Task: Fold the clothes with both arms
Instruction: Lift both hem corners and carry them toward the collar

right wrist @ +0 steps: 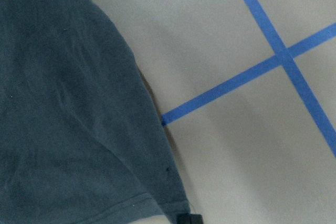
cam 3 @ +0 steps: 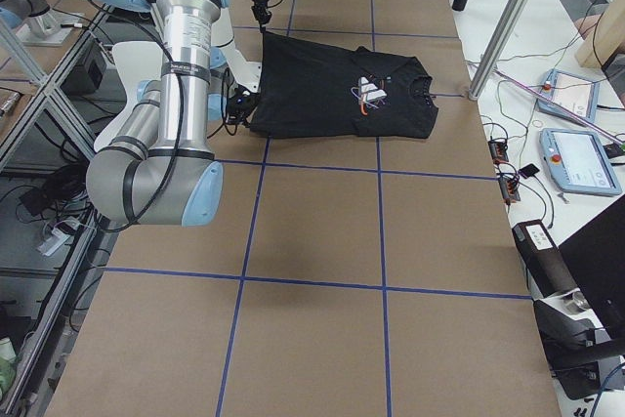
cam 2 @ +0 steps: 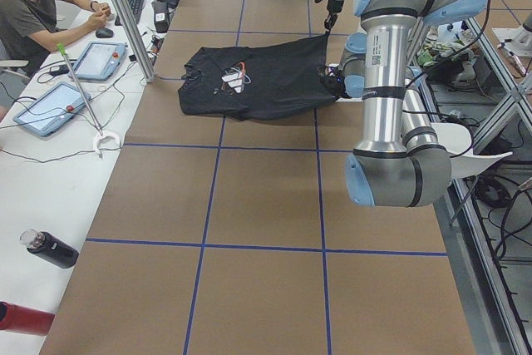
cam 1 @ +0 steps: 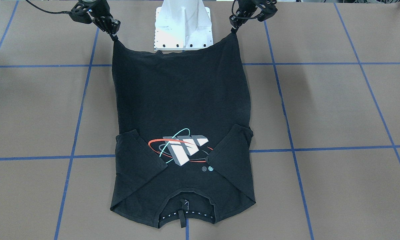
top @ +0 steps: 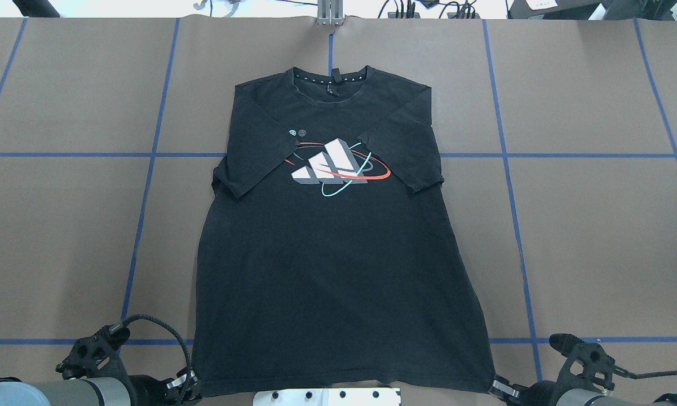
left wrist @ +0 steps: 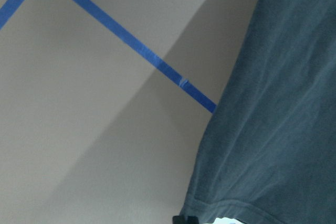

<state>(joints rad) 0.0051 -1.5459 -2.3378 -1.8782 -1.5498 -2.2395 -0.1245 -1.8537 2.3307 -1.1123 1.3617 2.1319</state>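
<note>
The black T-shirt (top: 338, 254) lies graphic side up on the brown table, collar (top: 330, 84) at the far end and both sleeves folded inward over the chest. Its red, cyan and grey-white graphic (cam 1: 181, 150) faces up. My left gripper (top: 189, 384) is shut on the hem corner on its side, seen also in the front view (cam 1: 234, 29). The right gripper (top: 497, 387) is shut on the other hem corner (cam 1: 115, 36). The hem is stretched between them beside the base, its corners raised a little. Both wrist views show dark fabric (left wrist: 273, 129) (right wrist: 68, 129) over the table.
The white mounting base (cam 1: 183, 26) stands right behind the hem. Blue tape lines (top: 146, 186) grid the brown table. A person sits at a side bench (cam 2: 50, 14) with tablets; bottles (cam 2: 46, 248) and cables lie along that bench.
</note>
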